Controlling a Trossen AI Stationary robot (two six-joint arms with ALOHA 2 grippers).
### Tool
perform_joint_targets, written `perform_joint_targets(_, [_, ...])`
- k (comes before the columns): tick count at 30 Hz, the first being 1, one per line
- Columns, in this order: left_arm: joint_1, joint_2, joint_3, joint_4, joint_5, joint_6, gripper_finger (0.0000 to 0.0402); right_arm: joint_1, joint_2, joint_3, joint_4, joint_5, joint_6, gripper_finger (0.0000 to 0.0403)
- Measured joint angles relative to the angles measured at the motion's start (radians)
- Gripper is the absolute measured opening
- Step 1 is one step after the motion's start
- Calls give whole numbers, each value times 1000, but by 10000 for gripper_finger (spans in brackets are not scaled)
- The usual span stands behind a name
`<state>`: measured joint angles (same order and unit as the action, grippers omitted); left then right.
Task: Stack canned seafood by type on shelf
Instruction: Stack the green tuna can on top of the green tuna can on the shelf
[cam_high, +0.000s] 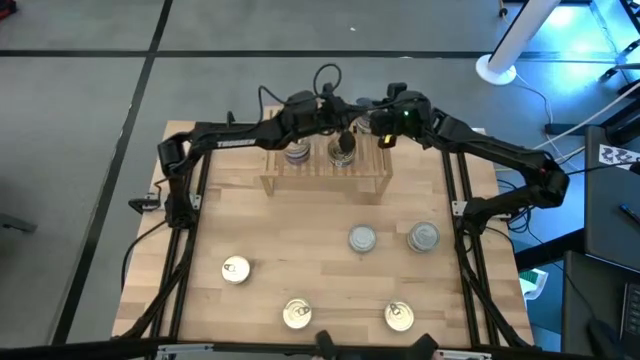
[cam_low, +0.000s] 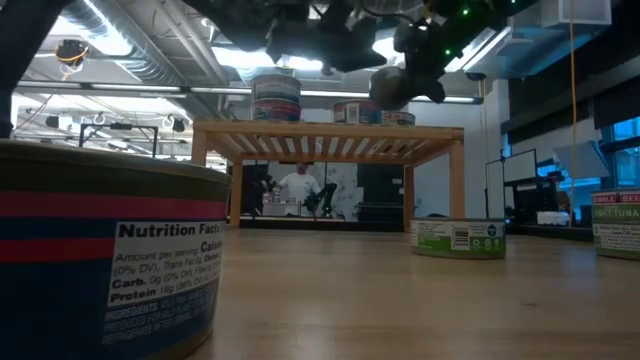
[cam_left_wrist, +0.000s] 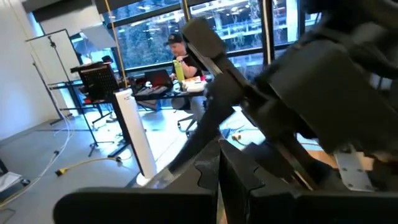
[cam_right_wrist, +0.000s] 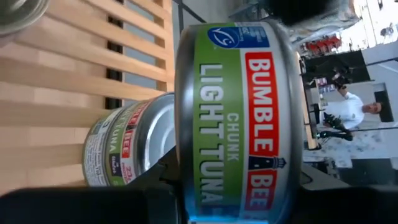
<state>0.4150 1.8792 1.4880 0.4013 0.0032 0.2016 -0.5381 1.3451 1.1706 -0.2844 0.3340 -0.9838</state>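
Note:
The shelf (cam_high: 325, 178) stands at the table's far middle. On its slatted top a two-high stack of cans (cam_high: 297, 152) stands at the left, and further cans (cam_low: 350, 110) stand right of it. My right gripper (cam_high: 352, 140) is shut on a green-labelled tuna can (cam_right_wrist: 233, 118), which hangs just above another green can (cam_right_wrist: 127, 149) standing on the slats. My left gripper (cam_left_wrist: 219, 180) hovers shut above the shelf's far edge, facing the right arm and holding nothing. Three gold-lidded cans (cam_high: 297, 314) and two silver-lidded ones (cam_high: 362, 239) rest on the table. My right gripper pinches the tuna can across its two flat ends (cam_right_wrist: 181, 180), one finger on each. The fingers come from the table's right, slanting down. The can is roughly upright with its label band toward the wrist camera, lifted clear above the shelf top (cam_right_wrist: 56, 81).
A blue-and-red can (cam_low: 100, 260) sits right in front of the low camera. A green can (cam_low: 458, 238) and another (cam_low: 618, 224) stand on the table to the right. Bare tabletop lies between the shelf and these loose cans.

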Motion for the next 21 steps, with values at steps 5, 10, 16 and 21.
perform_joint_targets(5, [0,19,20,0,0,20,3,0,17,0,0,23,-20,130])
perform_joint_targets(10, [0,19,20,-9,0,41,3,0,19,0,0,39,-20,131])
perform_joint_targets(16, [7,20,21,-89,0,41,3,0,19,0,-2,99,-21,131])
perform_joint_targets(21, [10,26,20,-74,0,40,3,0,19,0,-3,91,-21,131])
